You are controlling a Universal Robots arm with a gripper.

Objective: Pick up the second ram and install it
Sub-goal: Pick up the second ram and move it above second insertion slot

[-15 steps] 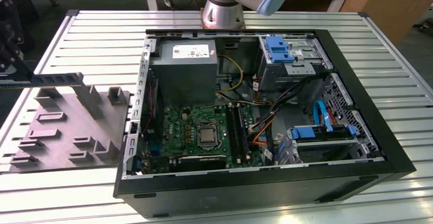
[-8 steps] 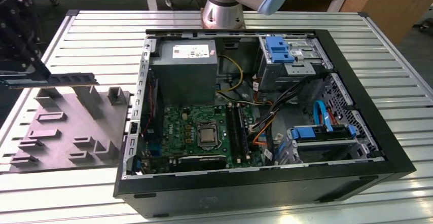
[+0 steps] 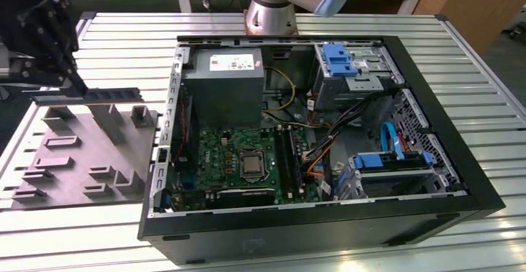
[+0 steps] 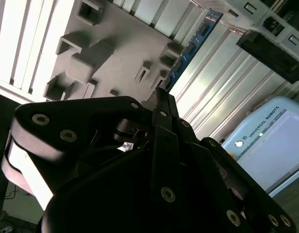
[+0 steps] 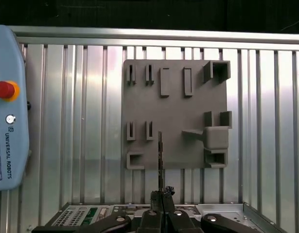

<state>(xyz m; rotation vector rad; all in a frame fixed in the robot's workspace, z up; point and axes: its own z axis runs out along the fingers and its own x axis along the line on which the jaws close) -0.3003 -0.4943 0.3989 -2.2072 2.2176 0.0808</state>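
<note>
Gripper (image 5: 162, 191) with second ram (image 5: 160, 155) over tray (image 5: 178, 114)

second ram (image 4: 193, 47): near end hidden behind gripper (image 4: 159, 95) | teach pendant (image 5: 8, 63): cut by picture edge

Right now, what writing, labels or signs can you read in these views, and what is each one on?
Teach pendant: one line of lettering, a maker's name; brand print, not quoted.
White label on the power supply: print too small to read.
Second ram, held in the end effector: no marking that can be read.
Nothing else bears legible text.
</note>
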